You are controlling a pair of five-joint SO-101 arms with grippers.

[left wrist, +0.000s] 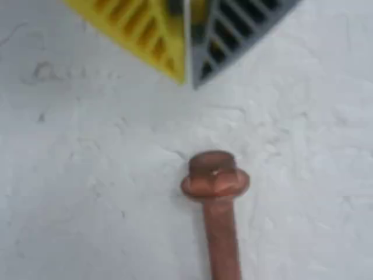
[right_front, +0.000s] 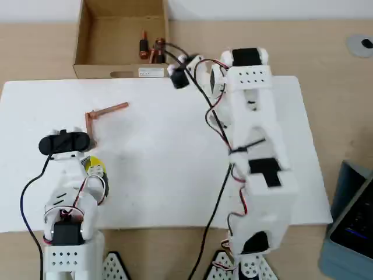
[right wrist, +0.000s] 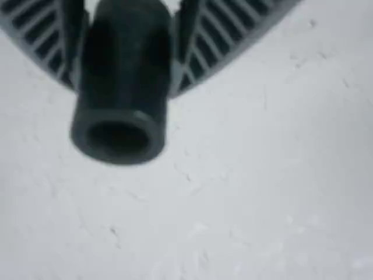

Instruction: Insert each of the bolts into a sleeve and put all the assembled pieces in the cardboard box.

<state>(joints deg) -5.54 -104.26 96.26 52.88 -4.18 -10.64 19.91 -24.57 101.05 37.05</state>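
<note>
A copper, flange-headed bolt (left wrist: 215, 181) lies on the white worktop (left wrist: 87, 175) just beside the left pincer (left wrist: 187, 73), whose tips seem pressed together, empty. The right pincer (right wrist: 125, 23) clamps a black tubular sleeve (right wrist: 119, 111).

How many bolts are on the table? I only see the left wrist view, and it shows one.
Observer: Two: a far bolt toward the cardboard box and a near bolt by the left hand.
Operator: Where is a sleeve?
Observer: The right hand holds a black sleeve close to that box.
Operator: What's in the box?
Observer: Some assembled pieces lie inside.
</note>
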